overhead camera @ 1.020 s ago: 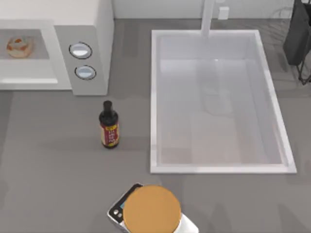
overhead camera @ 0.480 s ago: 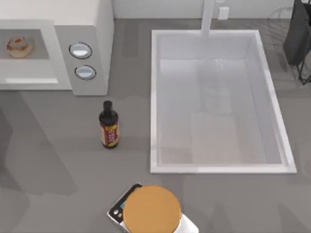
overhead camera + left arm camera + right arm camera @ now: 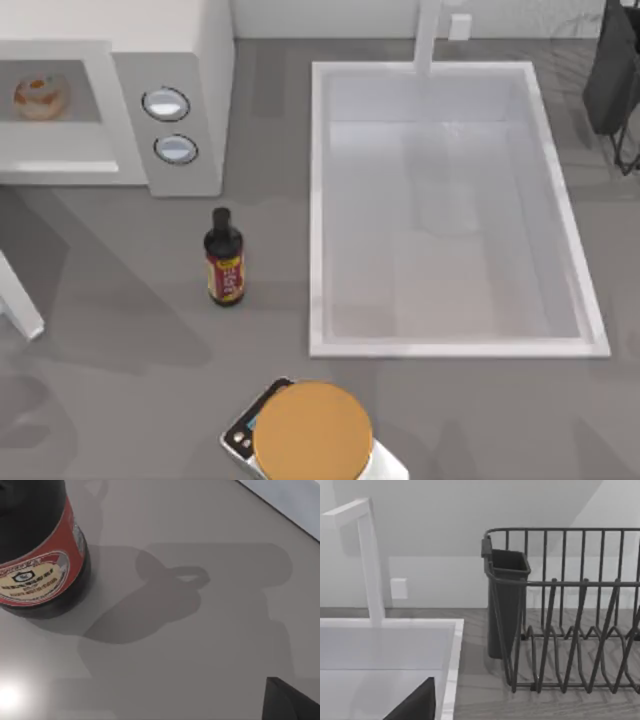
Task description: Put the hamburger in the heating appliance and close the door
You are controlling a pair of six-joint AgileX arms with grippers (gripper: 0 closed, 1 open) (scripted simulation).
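1. Hamburger (image 3: pixel 41 96) sits inside the grey cavity of the heating appliance (image 3: pixel 170 60) at the surface's far left corner, beside the panel with two knobs (image 3: pixel 166 104).
2. Door (image 3: pixel 18 300), a thin white edge, shows at the surface's left edge, swung out from the cavity; it was out of sight half a second ago, and a broad shadow has spread across the surface near it.
3. Left wrist camera looks down at a dark sauce bottle (image 3: pixel 37 555) standing upright on the grey surface (image 3: pixel 210 645); whether the left gripper is open or closed cannot be told.
4. Right wrist camera faces the sink (image 3: pixel 385 650) and a dark dish rack (image 3: pixel 570 630); the right gripper's state cannot be told.
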